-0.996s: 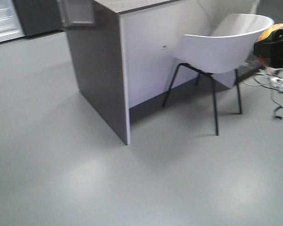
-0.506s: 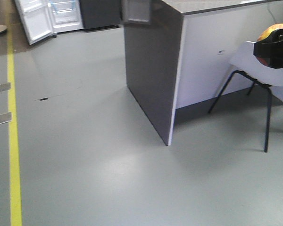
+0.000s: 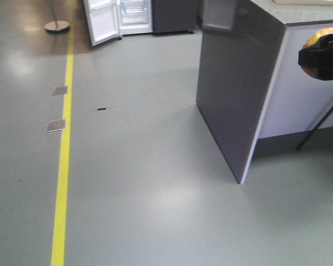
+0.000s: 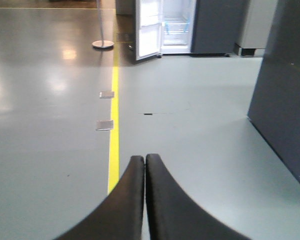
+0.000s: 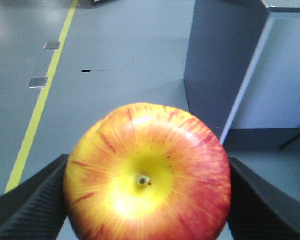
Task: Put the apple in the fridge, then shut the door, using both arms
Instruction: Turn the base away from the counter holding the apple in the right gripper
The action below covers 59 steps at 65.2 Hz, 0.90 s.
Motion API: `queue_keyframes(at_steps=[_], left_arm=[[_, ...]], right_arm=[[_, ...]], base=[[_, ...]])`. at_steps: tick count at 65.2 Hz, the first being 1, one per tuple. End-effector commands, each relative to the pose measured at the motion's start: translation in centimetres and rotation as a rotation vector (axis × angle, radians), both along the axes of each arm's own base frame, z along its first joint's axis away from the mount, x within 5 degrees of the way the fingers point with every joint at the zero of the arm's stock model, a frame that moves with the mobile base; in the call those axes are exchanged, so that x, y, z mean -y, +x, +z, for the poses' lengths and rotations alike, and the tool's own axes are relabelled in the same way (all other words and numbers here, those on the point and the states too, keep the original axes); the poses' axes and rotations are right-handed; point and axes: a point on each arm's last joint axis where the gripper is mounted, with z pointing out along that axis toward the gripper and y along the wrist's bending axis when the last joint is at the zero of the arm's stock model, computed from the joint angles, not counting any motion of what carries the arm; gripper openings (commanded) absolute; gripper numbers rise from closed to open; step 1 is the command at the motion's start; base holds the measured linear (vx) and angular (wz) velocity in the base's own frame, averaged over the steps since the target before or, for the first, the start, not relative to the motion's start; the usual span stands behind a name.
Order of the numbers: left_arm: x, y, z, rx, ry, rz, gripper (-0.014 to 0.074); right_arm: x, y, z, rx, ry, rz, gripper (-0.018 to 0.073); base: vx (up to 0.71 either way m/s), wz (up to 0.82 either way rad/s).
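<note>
The apple (image 5: 147,175), red with a yellow patch round the stem, fills the right wrist view, gripped between two black ribbed fingers (image 5: 27,210). In the front view the apple (image 3: 317,37) and my right gripper (image 3: 324,55) hang at the right edge, high above the floor. The fridge (image 3: 134,12) stands far off at the top of the front view, white inside, and its door (image 3: 102,21) is swung open to the left. From the left wrist, the fridge (image 4: 177,25) and the door (image 4: 149,30) show far ahead. My left gripper (image 4: 144,159) is shut, holding nothing.
A dark grey and white counter cabinet (image 3: 238,94) juts out on the right, between me and the fridge's side. A yellow floor line (image 3: 64,144) runs along the left with two metal floor plates (image 3: 56,126). A round stand base (image 3: 57,25) sits near the fridge. A chair leg (image 3: 319,124) shows at right.
The front view has swung left: the counter and chair slid to the right, and the yellow line and open fridge came further into view. The apple stays held.
</note>
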Motion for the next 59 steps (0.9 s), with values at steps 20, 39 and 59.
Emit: queue_keyframes(at_steps=[20,39,59], left_arm=[[0.16,0.08,0.12,0.062,0.005,-0.021,-0.0008],[0.16,0.08,0.12,0.062,0.005,-0.021,-0.0008],[0.16,0.08,0.12,0.062,0.005,-0.021,-0.0008]], right_arm=[[0.28,-0.56,2.38,0.134,0.007,-0.02,0.0168],[0.28,-0.57,2.37,0.133,0.007,-0.02,0.0168],[0.28,-0.57,2.37,0.133,0.007,-0.02,0.0168]], base=[[0.09,0.26],[0.1,0.21],[0.12,0.06]])
